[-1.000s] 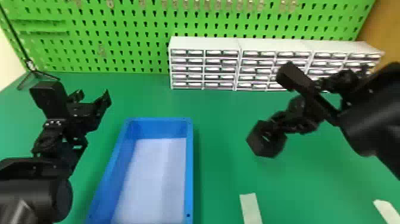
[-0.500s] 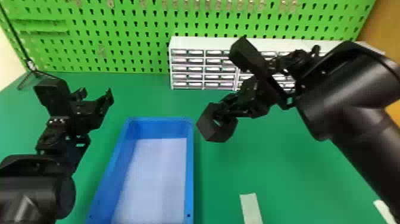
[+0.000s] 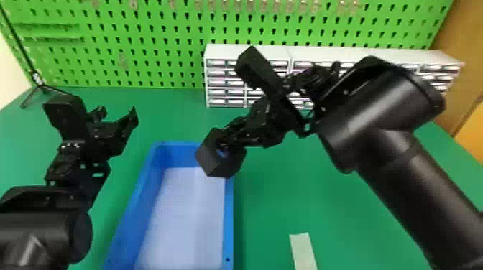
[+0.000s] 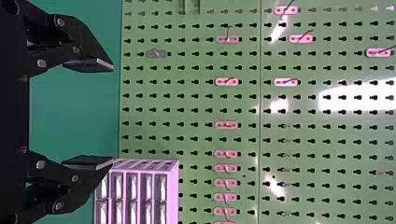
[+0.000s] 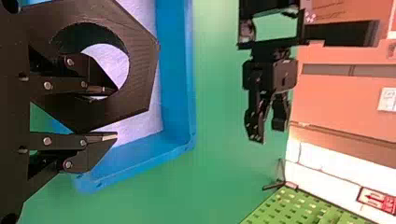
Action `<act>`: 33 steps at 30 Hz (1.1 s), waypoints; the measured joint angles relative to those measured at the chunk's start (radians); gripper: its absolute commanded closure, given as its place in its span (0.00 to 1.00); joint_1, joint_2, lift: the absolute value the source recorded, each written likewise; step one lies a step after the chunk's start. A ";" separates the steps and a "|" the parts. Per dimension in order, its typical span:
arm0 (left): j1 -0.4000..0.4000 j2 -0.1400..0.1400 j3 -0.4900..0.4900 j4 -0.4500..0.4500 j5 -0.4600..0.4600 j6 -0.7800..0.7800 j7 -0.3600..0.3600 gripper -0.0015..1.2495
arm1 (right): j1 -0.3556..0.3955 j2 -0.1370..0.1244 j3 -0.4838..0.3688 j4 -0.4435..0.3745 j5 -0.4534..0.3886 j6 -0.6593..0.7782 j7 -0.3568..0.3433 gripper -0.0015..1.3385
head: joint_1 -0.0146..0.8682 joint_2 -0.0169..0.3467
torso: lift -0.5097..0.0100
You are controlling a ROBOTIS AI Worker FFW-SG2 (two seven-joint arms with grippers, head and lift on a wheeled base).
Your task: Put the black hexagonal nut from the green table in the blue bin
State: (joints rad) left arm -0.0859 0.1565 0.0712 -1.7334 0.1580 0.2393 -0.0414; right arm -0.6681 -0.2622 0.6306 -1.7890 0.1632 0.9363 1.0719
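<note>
Your right claw grips the nut, with the bin below it; your left claw gapes wide

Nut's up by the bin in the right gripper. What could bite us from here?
Early release: the nut overlaps the right side wall of the blue bin in the head view, so dropped here it might clip the rim or land outside.

Snag: one finger of the right gripper sits in the nut's hole, so it may drag the nut when backing out.

Tilt: the grip is on one side of the ring, so it could swing.
</note>
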 measured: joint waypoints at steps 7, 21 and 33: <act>-0.001 0.000 -0.001 0.001 0.001 0.000 0.000 0.43 | -0.001 0.034 0.050 0.025 -0.072 -0.026 -0.061 0.74 | 0.79 0.12 | 0.80; 0.000 0.000 0.000 0.002 0.003 0.000 0.000 0.43 | -0.017 0.038 0.148 0.054 -0.183 -0.038 -0.119 0.74 | 0.79 0.12 | 0.80; 0.001 0.000 -0.001 0.002 0.005 0.000 0.000 0.43 | -0.055 0.034 0.212 0.065 -0.216 -0.020 -0.130 0.74 | 0.79 0.12 | 0.80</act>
State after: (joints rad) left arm -0.0846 0.1565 0.0700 -1.7318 0.1635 0.2393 -0.0414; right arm -0.7236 -0.2284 0.8426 -1.7241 -0.0526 0.9163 0.9417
